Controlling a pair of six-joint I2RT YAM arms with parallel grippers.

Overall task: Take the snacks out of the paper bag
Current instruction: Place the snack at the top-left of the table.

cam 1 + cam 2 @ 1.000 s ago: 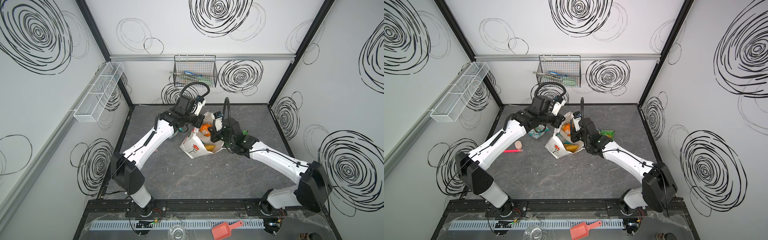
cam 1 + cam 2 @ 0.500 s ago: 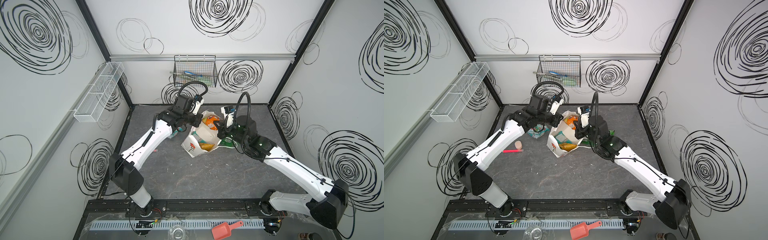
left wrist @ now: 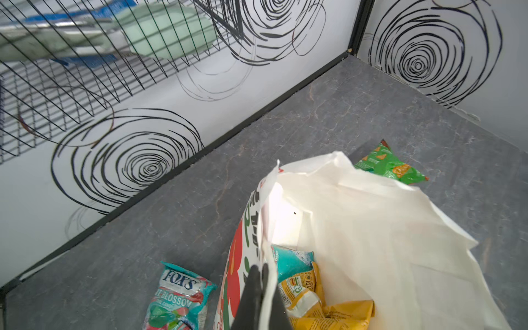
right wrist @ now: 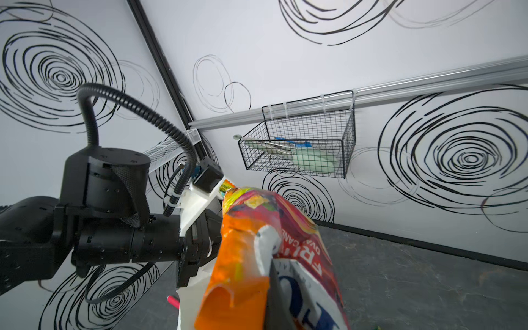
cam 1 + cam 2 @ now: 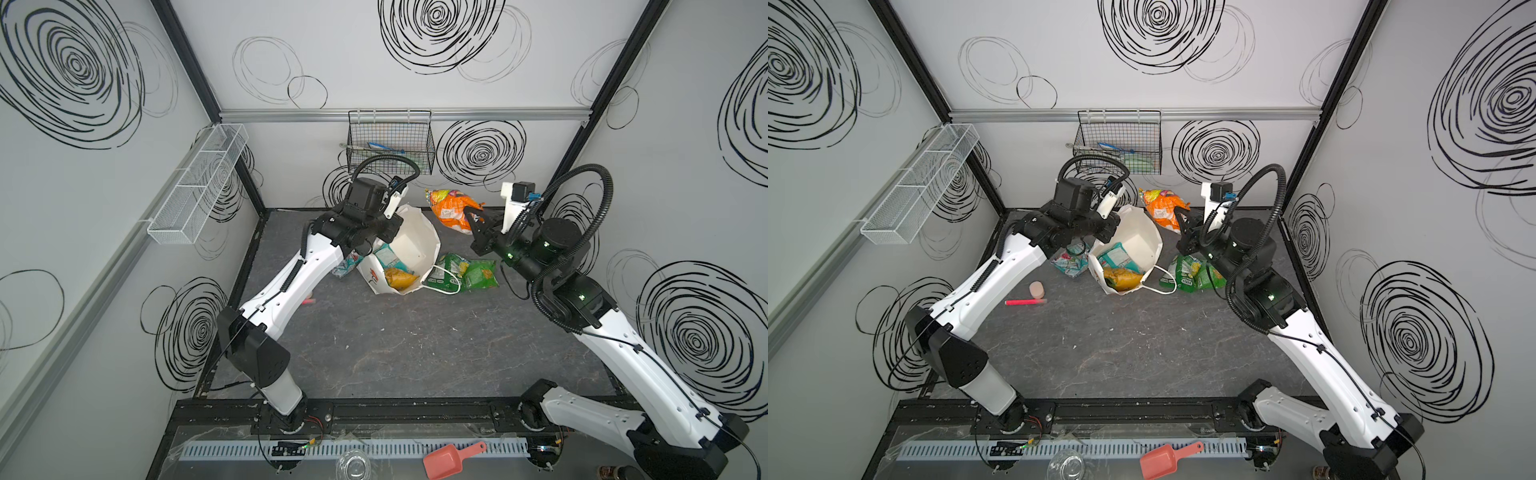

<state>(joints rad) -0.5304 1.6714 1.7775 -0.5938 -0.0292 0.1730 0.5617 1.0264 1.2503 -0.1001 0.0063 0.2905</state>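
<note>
**Right gripper.** The right gripper is closed tight on one end of the orange packet. The packet is held in the air, clear of the counter, above and beyond the far side of the paper bag. In the right wrist view one finger is seen pressed into the crumpled foil. It is judged that the packet has been lifted out and is being carried off for setting down.

**Left gripper.** The left gripper is closed, with the bag's printed rim pinched between the jaws. The rim is judged to be held so that the mouth is kept open and the bag is kept from being dragged as packets are drawn out.

**Inside the bag.** A teal-white packet and a yellow packet are seen at the bottom, touching each other. Both are yet to be removed.

**Outside the bag.**
- A second teal-white packet lies flat on the counter just beside the bag's printed side.
- On the bag's opposite side, a green packet lies partly under the cord handle.
- A second green packet lies touching the first.

**Assessment.** Four packets are accounted for outside the bag and two within. The task is judged to be past its midpoint.
</note>
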